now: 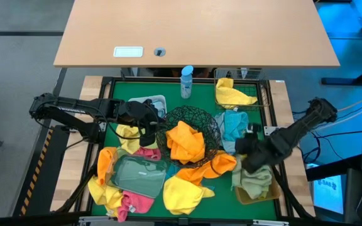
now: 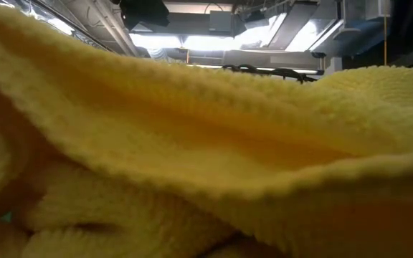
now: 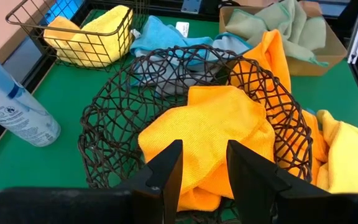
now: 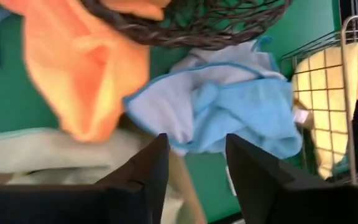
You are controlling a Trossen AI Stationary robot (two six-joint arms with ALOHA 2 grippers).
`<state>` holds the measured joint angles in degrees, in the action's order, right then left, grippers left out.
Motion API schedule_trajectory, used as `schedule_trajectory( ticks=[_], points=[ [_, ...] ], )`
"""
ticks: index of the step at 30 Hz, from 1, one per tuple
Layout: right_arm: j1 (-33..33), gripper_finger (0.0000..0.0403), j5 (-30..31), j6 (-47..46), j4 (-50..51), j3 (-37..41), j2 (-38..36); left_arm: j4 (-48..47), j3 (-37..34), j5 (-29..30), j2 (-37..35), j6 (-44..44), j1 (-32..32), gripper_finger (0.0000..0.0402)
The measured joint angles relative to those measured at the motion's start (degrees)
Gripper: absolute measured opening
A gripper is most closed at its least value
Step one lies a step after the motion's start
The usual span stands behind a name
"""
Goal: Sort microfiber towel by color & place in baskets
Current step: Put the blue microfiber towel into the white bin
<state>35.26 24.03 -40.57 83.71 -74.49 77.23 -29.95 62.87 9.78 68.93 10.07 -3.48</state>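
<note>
Orange microfiber towel (image 3: 210, 134) in the round black wire-mesh bowl (image 3: 110, 118) lies just beyond the empty, parted left hand (image 3: 204, 163); right hand (image 4: 194, 163), likewise open, hovers by a blue towel (image 4: 235, 112).

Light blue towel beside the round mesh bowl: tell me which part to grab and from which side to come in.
Grip the light blue towel at the raised fold in its middle, coming straight down from above. It lies crumpled on the green mat, hemmed in by the black mesh bowl, the wire basket and the tan bin, so side approaches look blocked. The right gripper, open and empty, is nearest.
</note>
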Motion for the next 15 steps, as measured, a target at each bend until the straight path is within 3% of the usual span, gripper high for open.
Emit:
schedule_trajectory(
  ticks=[6,15],
  points=[
    [-12.43,0.0159,-0.88,12.37,-3.58,4.62,-4.98,0.02,0.0,6.38,0.0,0.02,0.51,0.0118],
    [-28.55,0.0159,-1.22,27.4,-11.29,15.1,-7.45,0.02,0.0,5.7,0.0,0.02,1.22,0.0118]
  ],
)
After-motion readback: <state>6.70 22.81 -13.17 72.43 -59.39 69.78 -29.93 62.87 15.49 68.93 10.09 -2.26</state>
